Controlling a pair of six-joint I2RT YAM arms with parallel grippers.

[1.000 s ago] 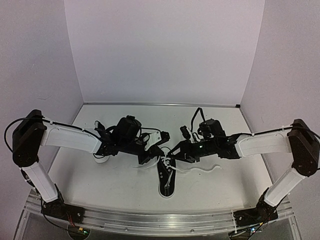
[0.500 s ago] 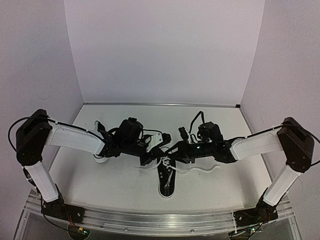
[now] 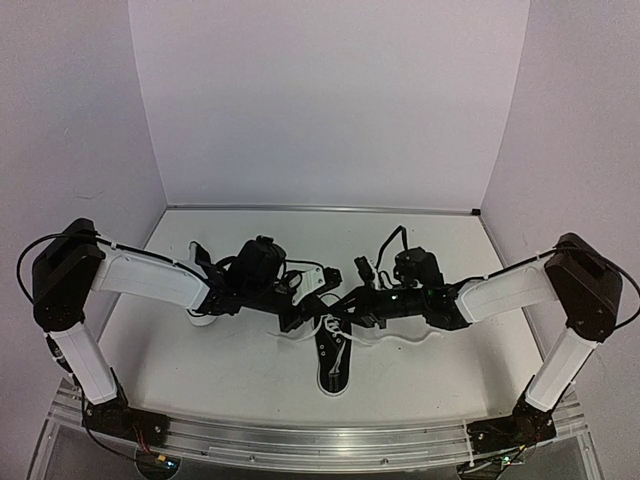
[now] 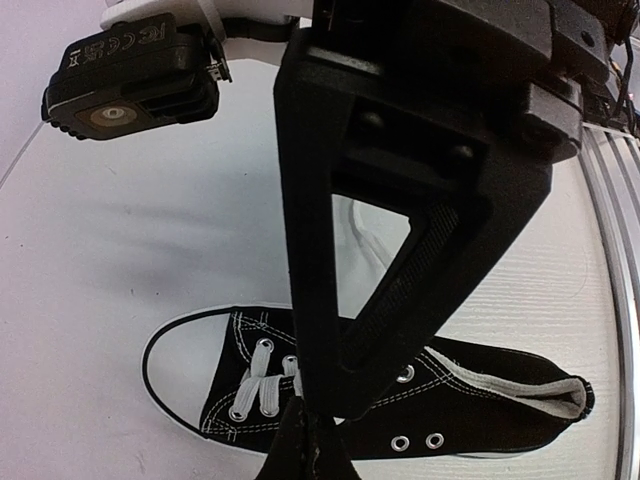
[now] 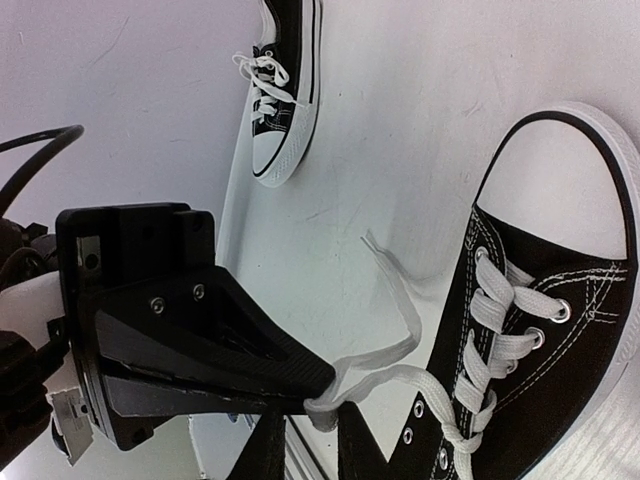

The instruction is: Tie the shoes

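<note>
Shoe [image 5: 540,340] lace [image 5: 390,375] in right pincer [image 5: 315,408]

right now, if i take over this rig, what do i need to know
Left hand: shut just above the centre shoe; whether it pinches any lace is hidden.
Right hand: shut on a white lace of that shoe.
Second shoe: lies apart, beyond the left arm.
Done: one lace end is gripped.
Left: the centre shoe has no knot yet; the second shoe's laces are too small to judge.
</note>
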